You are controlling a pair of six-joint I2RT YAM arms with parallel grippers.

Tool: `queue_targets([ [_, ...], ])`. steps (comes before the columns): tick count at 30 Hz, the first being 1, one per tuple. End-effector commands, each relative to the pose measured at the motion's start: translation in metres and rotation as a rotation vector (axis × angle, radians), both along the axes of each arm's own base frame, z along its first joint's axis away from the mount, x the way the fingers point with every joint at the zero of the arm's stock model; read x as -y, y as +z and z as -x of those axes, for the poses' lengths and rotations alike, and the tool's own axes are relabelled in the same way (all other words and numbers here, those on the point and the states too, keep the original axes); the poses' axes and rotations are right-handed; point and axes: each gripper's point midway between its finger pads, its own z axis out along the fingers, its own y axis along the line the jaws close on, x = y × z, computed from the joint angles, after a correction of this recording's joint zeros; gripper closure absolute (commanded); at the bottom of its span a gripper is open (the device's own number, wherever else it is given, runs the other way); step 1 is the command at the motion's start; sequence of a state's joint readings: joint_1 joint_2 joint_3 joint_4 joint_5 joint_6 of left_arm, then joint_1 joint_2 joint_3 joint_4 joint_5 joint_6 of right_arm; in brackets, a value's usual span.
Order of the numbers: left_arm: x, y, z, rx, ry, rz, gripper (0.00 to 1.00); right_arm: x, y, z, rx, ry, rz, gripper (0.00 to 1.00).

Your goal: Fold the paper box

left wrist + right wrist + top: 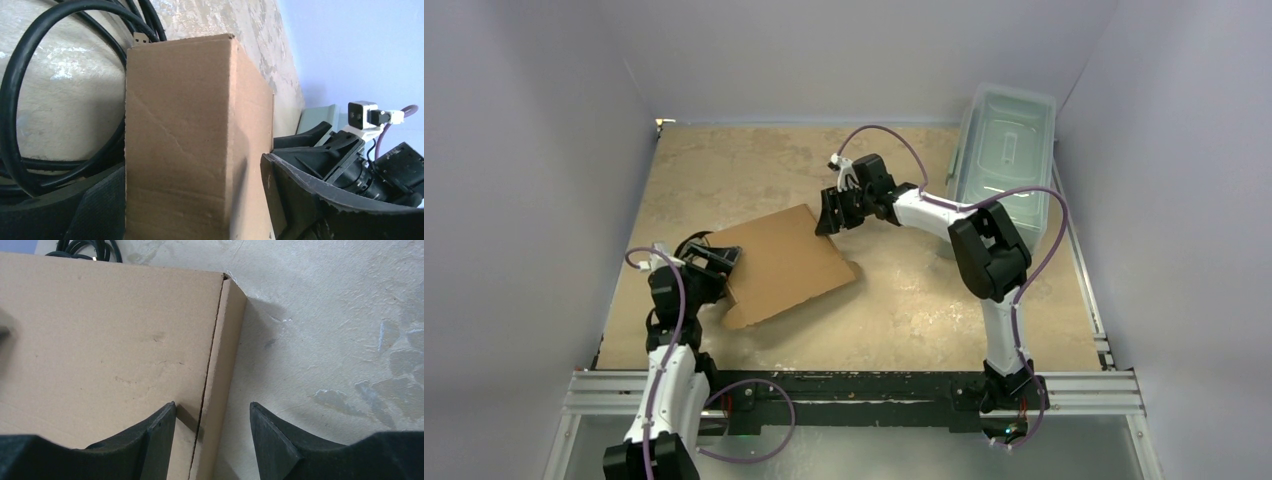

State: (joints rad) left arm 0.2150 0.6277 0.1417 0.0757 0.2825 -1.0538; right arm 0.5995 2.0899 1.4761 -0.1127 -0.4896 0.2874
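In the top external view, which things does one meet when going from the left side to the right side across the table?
left gripper → paper box → right gripper → clear plastic bin

Left arm folded low, its left tool [715, 262] spread wide. Right arm reaches forward-left with a bent elbow, its right tool [831, 216] pointing left, fingers [155, 440] parted.
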Motion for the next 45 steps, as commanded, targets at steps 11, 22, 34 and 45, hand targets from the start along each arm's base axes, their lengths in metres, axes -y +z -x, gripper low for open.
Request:
queue_targets([
  [11,0.011,0.05,-0.014,0.114,-0.039,0.101,0.41,0.003,0.07,-0.007,0.21,0.075,-0.029,0.3],
  [22,0.017,0.077,-0.029,0.042,-0.053,0.228,0.44,0.035,0.191,0.052,0.689,0.473,-0.023,0.12],
  [34,0.03,0.088,-0.05,-0.181,0.023,0.287,0.6,0.057,0.171,0.146,1.156,0.86,0.023,0.01],
  [45,0.048,0.096,-0.07,-0.211,0.056,0.362,0.61,0.022,0.152,0.109,1.322,0.591,0.322,0.01],
])
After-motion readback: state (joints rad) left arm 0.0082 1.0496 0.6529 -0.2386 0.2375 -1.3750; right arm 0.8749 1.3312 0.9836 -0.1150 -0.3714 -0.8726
